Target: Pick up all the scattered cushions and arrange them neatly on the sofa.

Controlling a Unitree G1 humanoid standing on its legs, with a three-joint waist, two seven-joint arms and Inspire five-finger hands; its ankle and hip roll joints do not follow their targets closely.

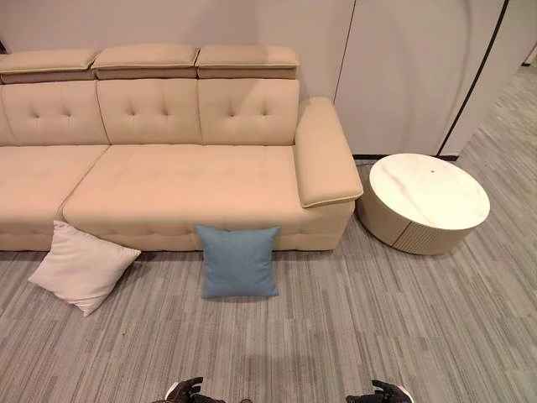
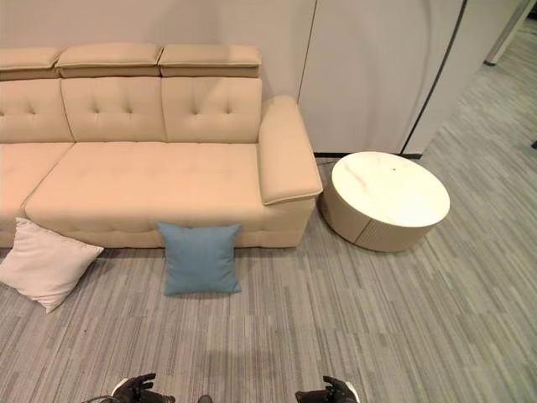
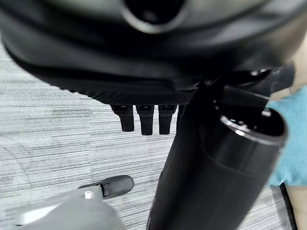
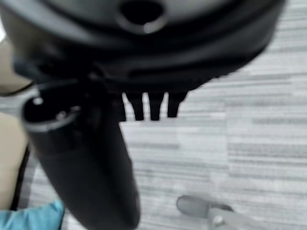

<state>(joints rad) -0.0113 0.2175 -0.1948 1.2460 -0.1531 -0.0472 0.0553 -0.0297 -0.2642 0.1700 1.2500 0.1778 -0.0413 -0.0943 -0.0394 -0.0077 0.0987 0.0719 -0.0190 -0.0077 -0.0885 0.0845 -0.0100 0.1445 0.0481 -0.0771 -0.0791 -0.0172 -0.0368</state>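
Both hands are hanging low at the near edge of the head views, the left hand [image 1: 186, 390] and the right hand [image 1: 382, 392] well apart, each with fingers [image 3: 146, 120] hanging straight and relaxed, holding nothing, as the wrist views show. Grey striped plank flooring [image 1: 352, 327] is stretching out ahead of them. Well beyond the left hand, a blue cushion [image 1: 239, 261] is leaning upright against the front of the beige sofa [image 1: 185, 176], its lower edge resting on the floor. Farther out to that hand's left, a white cushion [image 1: 82, 266] is lying tilted on the floor, its upper corner touching the sofa's base. The sofa's tufted seat is lying bare, with three headrests running along the back. Ahead of the right hand and off to its right, a round low table with a white marble top [image 1: 428, 200] is standing just beside the sofa's armrest [image 1: 325, 159]. Pale wall panels [image 1: 403, 67] are closing off the room behind.
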